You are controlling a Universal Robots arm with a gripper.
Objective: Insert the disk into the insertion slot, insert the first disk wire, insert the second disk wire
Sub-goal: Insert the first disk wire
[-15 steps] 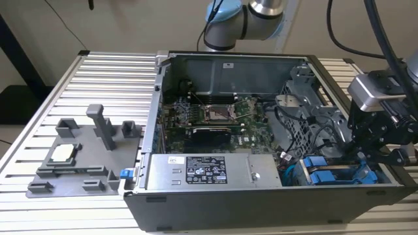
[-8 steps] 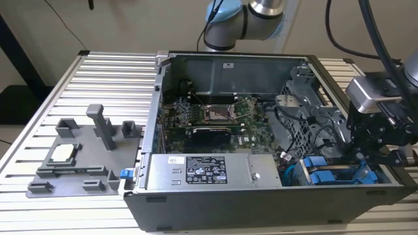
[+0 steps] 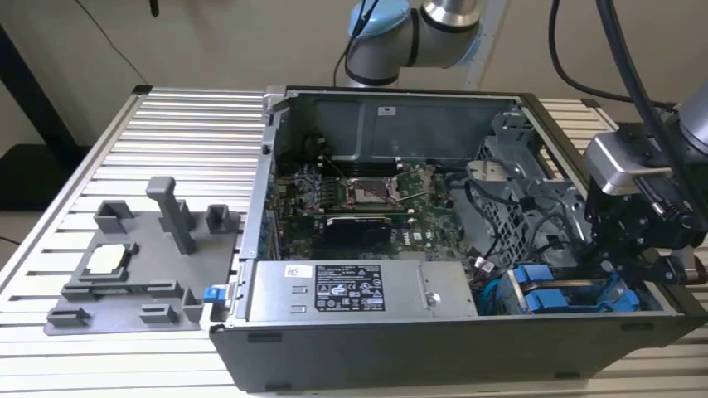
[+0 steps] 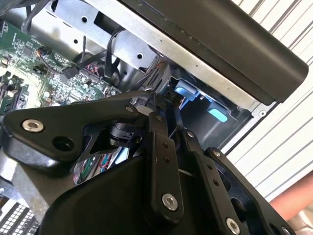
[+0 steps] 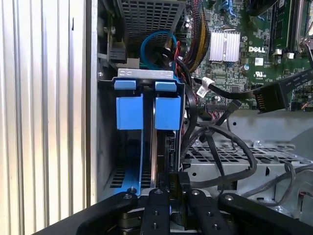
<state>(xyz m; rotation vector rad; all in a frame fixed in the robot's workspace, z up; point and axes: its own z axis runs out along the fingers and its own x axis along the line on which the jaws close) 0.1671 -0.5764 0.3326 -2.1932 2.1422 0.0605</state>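
hovering at the grey sheet-metal cage, jaws narrow — pinching a boxy black connector

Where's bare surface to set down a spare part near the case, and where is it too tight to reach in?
Bare ribbed table lies beyond the grey fixture, on the exterior view's left of the case, plus a strip in front of the fixture. Crowded: the case corner where the gripper hangs by the blue carriers among cables.

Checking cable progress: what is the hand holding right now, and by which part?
Seemingly a black wire connector, pinched across its body between the fingers of the hand, close to the blue-framed disk.
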